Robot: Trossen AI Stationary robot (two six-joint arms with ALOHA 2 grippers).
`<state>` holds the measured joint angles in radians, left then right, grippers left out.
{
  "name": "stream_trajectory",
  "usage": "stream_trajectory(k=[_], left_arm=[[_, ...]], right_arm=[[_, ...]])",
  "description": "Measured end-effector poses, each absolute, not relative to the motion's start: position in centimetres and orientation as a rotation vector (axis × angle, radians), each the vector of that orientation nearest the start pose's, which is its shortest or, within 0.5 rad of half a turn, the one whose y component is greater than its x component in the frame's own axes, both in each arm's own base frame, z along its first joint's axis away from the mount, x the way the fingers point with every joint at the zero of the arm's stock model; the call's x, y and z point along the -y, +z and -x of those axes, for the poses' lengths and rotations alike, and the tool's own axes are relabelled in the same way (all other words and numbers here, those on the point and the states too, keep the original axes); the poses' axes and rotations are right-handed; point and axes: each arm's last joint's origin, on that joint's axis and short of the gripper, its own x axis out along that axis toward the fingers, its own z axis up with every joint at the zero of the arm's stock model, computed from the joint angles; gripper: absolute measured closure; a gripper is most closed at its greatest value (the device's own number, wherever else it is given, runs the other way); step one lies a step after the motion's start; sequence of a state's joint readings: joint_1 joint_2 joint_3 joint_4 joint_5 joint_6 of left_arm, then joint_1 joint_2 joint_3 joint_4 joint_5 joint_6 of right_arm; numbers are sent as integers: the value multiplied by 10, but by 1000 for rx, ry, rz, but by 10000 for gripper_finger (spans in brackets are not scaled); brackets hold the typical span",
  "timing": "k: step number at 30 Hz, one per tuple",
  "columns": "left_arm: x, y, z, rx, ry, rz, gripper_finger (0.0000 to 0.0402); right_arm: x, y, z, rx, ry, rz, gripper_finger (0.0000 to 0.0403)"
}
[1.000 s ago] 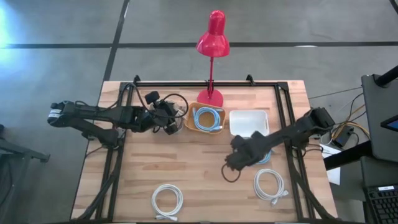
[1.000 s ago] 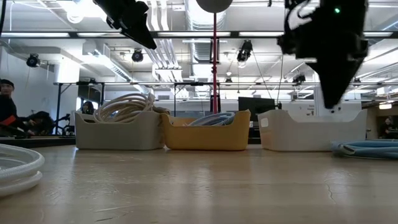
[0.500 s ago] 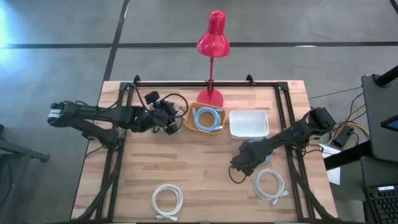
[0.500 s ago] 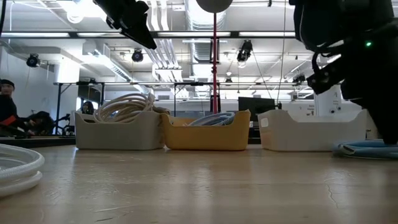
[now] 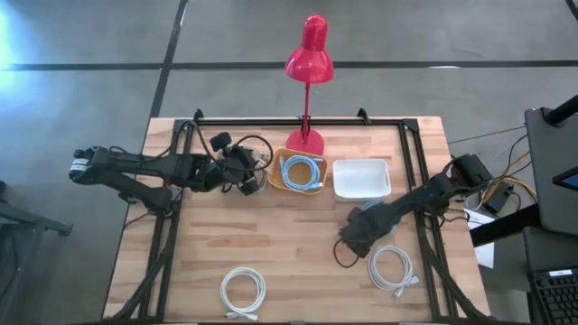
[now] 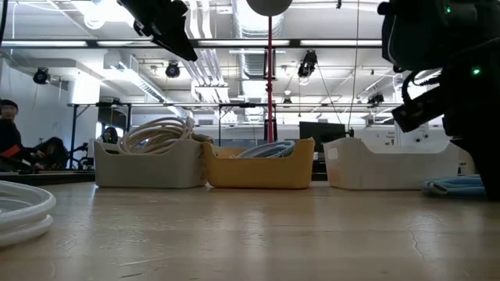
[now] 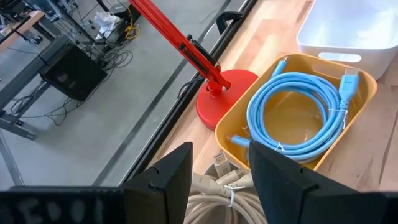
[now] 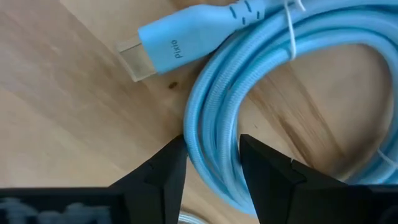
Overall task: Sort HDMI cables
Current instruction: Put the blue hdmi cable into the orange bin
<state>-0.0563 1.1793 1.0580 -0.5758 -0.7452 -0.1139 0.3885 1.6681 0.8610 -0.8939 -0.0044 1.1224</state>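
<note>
Straddling light blue coil (image 8: 217,134) on table (image 5: 289,244) beside white bin (image 5: 361,179), right gripper (image 8: 211,158) spread, gripping nothing. Looking light, floppy; pinching bundled strands. Left gripper (image 7: 217,168) hovering released above beige bin.

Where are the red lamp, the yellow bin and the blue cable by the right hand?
red lamp (image 5: 309,52), high view, on its shade.
yellow bin (image 6: 258,172), low view, on its front wall.
blue cable (image 8: 214,134), right wrist view, on the coil's strands.

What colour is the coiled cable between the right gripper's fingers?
Light blue coiled cable, clearest in the right wrist view.
</note>
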Motion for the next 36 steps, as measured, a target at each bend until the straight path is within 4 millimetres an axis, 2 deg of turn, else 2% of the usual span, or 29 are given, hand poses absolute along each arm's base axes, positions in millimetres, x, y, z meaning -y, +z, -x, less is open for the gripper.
stream_trajectory(k=[6, 13, 17, 24, 30, 36], left_arm=[[-6, 320, -239, -608, 698, -152, 229], [-2, 318, -240, -625, 592, -115, 229], [3, 310, -239, -648, 556, -106, 229], [8, 294, -237, -677, 554, -80, 229], [8, 286, -236, -690, 559, -75, 229], [11, 284, -236, -683, 553, -65, 229]], right_arm=[[-93, 131, -226, -1579, -638, -516, 275], [-99, 144, -241, -1526, -565, -526, 348], [-103, 162, -251, -1478, -519, -555, 373], [-113, 202, -275, -1366, -331, -524, 377], [-117, 240, -295, -1202, -227, -358, 377], [-102, 272, -312, -1011, -307, -139, 373]])
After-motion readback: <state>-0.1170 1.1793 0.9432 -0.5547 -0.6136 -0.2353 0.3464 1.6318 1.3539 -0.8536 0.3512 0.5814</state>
